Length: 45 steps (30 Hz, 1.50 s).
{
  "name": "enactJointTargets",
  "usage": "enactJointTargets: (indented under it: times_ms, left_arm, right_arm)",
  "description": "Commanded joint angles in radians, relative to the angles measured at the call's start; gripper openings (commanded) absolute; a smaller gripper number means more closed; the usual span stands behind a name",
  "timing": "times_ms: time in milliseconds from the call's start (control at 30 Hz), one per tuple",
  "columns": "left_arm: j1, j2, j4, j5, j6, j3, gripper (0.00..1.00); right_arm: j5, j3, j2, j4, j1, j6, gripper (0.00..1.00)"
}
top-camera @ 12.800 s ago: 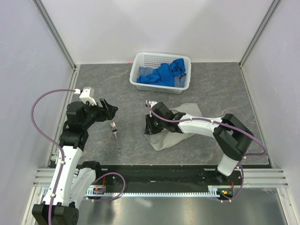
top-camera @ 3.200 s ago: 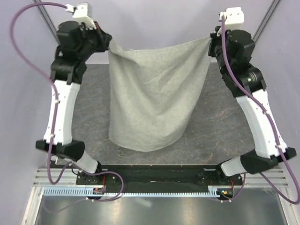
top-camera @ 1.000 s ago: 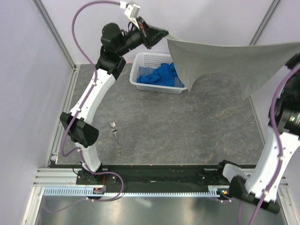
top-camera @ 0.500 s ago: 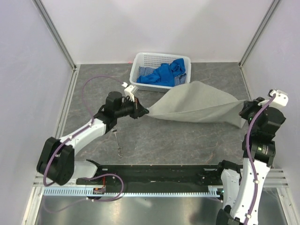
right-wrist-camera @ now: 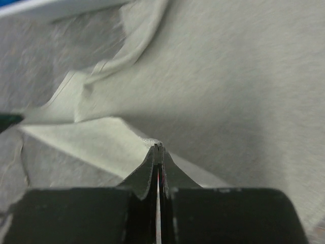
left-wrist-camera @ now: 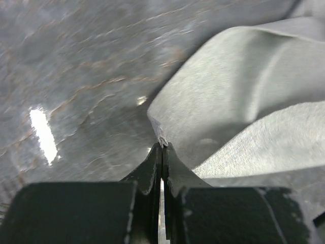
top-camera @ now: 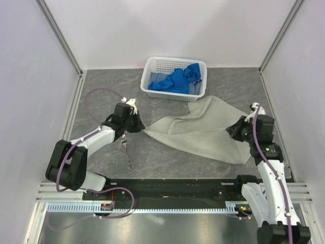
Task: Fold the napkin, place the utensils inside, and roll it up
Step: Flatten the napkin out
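Note:
The light grey napkin (top-camera: 200,129) lies spread low over the dark tabletop, folds still rumpled. My left gripper (top-camera: 140,128) is shut on its left corner, seen pinched at the fingertips in the left wrist view, napkin (left-wrist-camera: 238,101) stretching away from the left gripper (left-wrist-camera: 162,147). My right gripper (top-camera: 232,131) is shut on the right edge; in the right wrist view the cloth (right-wrist-camera: 228,86) bunches at the right gripper (right-wrist-camera: 158,148). A silver fork (top-camera: 125,148) lies on the table just below my left gripper, off the napkin.
A white basket (top-camera: 152,86) holding bright blue cloths (top-camera: 177,80) stands at the back centre, close to the napkin's far edge. Metal frame posts and pale walls ring the table (top-camera: 106,91).
Both arms came down from high up, lowering the stretched napkin onto the table. In the last half second the left gripper moved left and the right gripper moved inward and lower.

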Motion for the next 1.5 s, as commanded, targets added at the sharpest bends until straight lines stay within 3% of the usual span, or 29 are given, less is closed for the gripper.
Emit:
enactJointTargets:
  times_ms: [0,167,333,467,567,700,833,1300,1400,1433,1467]
  left_arm:
    - [0.047,0.083,-0.024,-0.026,-0.032,0.075,0.02]
    - [0.092,0.200,-0.029,0.008,-0.022,0.181,0.02]
    - [0.150,0.335,-0.056,0.038,0.000,0.305,0.02]
    - [0.179,0.409,-0.076,0.067,0.017,0.382,0.02]
    - [0.192,0.458,-0.081,0.094,0.020,0.432,0.02]
    - [0.199,0.516,-0.108,0.115,0.029,0.530,0.02]
    - [0.216,0.568,-0.159,0.106,0.041,0.621,0.02]
    - [0.261,0.737,-0.243,0.129,0.076,0.862,0.02]
    - [0.261,0.751,-0.280,0.144,0.083,0.900,0.06]
    - [0.261,0.746,-0.283,0.147,0.081,0.903,0.22]
    - [0.261,0.736,-0.283,0.147,0.081,0.899,0.34]
  right_arm:
    - [0.056,-0.065,-0.011,0.045,0.201,0.108,0.00]
    - [0.139,-0.145,0.004,0.127,0.436,0.225,0.00]
    - [0.286,-0.172,0.092,0.262,0.799,0.309,0.00]
    - [0.413,-0.108,0.298,0.342,1.123,0.330,0.00]
    - [0.455,-0.034,0.462,0.423,1.240,0.316,0.00]
    - [0.397,0.062,0.656,0.585,1.298,0.301,0.00]
    - [0.352,0.159,0.818,0.639,1.352,0.267,0.00]
    - [0.207,0.257,0.889,0.613,1.481,0.157,0.01]
    - [0.229,0.282,0.856,0.578,1.481,0.139,0.28]
    - [0.251,0.311,0.844,0.555,1.481,0.128,0.45]
    - [0.281,0.326,0.825,0.485,1.480,0.114,0.52]
